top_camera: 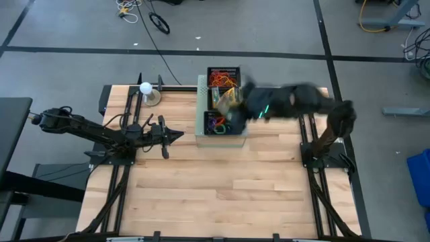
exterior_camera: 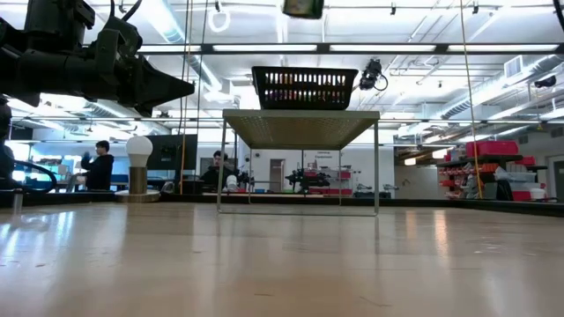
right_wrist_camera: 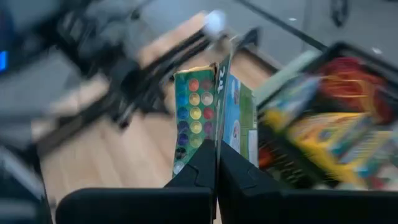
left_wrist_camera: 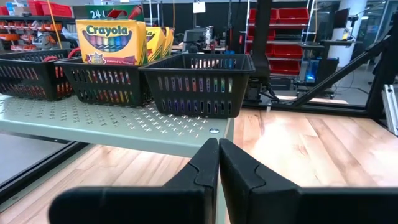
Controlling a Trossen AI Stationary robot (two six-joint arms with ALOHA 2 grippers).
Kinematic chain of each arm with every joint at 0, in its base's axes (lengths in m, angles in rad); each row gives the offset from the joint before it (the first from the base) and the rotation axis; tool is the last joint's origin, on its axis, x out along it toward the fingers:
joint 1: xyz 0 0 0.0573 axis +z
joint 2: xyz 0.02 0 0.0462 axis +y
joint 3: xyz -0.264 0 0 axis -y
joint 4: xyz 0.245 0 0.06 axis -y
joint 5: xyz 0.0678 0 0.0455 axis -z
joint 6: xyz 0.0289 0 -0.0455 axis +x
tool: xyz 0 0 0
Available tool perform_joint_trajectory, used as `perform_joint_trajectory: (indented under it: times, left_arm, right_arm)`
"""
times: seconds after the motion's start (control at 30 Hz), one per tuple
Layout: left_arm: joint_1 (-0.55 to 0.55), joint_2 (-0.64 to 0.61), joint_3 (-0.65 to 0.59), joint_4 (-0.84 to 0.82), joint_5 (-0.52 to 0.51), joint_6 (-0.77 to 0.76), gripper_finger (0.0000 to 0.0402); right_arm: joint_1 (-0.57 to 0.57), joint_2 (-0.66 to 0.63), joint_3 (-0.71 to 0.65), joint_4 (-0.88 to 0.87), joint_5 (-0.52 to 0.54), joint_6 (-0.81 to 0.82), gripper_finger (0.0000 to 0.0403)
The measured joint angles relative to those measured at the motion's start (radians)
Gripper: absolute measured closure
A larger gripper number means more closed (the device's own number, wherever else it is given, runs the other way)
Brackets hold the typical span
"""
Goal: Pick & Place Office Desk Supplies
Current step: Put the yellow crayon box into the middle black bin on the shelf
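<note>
Right pincer (right_wrist_camera: 217, 163) clamped on crayon box (right_wrist_camera: 214, 109) above trays (top_camera: 224, 77); left pincer (left_wrist_camera: 218, 163) closed, empty.

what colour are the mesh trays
Black mesh trays, best seen in the left wrist view.

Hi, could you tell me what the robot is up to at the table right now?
It is sorting desk supplies. The right claw is shut on a crayon box and holds it above the black mesh trays on the pale-green perforated box. One tray holds crayon boxes, others rubber bands. The left claw waits shut beside the perforated box, holding nothing.
</note>
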Motion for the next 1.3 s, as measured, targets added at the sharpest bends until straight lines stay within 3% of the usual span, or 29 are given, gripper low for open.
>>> perform_joint_trajectory:
  times: [0.23, 0.53, 0.67, 1.3]
  left_arm:
    - [0.0, 0.0, 0.0, 0.0, 0.0, 0.0, 0.0381]
    - [0.0, 0.0, 0.0, 0.0, 0.0, 0.0, 0.0381]
    - [0.0, 0.0, 0.0, 0.0, 0.0, 0.0, 0.0381]
    - [0.0, 0.0, 0.0, 0.0, 0.0, 0.0, 0.0381]
  right_arm:
    - [-0.249, -0.047, -0.001, -0.004, -0.122, 0.091, 0.0398]
    - [-0.376, -0.047, -0.117, 0.094, -0.224, 0.091, 0.0401]
    - [-0.41, -0.045, -0.167, 0.157, -0.263, 0.107, 0.0402]
    - [-0.412, -0.047, -0.307, 0.229, -0.24, 0.276, 0.0397]
